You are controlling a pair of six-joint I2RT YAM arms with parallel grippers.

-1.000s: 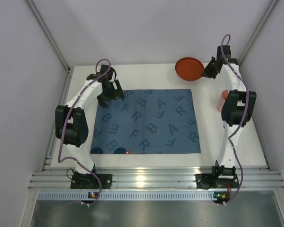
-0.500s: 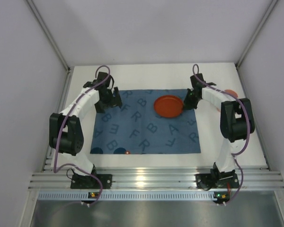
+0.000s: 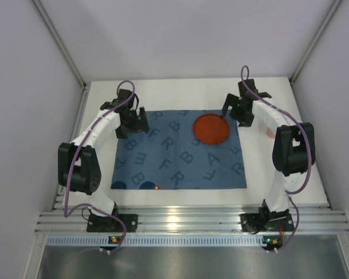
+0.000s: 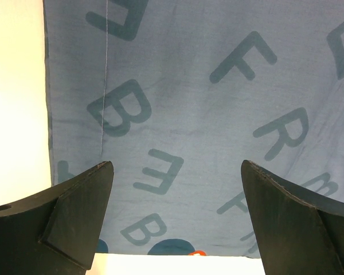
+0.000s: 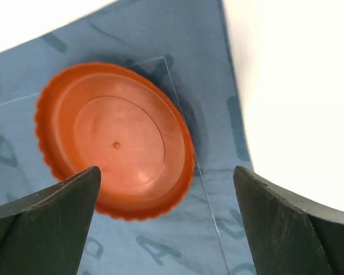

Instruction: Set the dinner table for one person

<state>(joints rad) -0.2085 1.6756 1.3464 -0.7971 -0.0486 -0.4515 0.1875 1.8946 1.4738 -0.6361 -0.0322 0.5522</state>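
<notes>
1. Nearest, a ribbed aluminium rail edges the dinner table, a large, flat, matte white top that fills the floor of the enclosure. Both arm bases sit on this rail.
2. A blue cloth mat printed with darker letters lies flat on the middle of the table and is faintly creased. At its near edge are two dark round marks and a tiny orange spot, too small to identify.
3. The left gripper hovers over the mat's far left corner. Its dark wedge-shaped fingers are spread wide with nothing between them, and the wrist view cuts off their bases.
4. An orange plate rests on the mat's far right corner. It is round and glossy, with a scalloped rim.
5. The right gripper hangs just beyond the plate's far right edge, fingers wide apart and gripping nothing.
6. A pinkish object shows beside the right arm, mostly hidden by it.
</notes>
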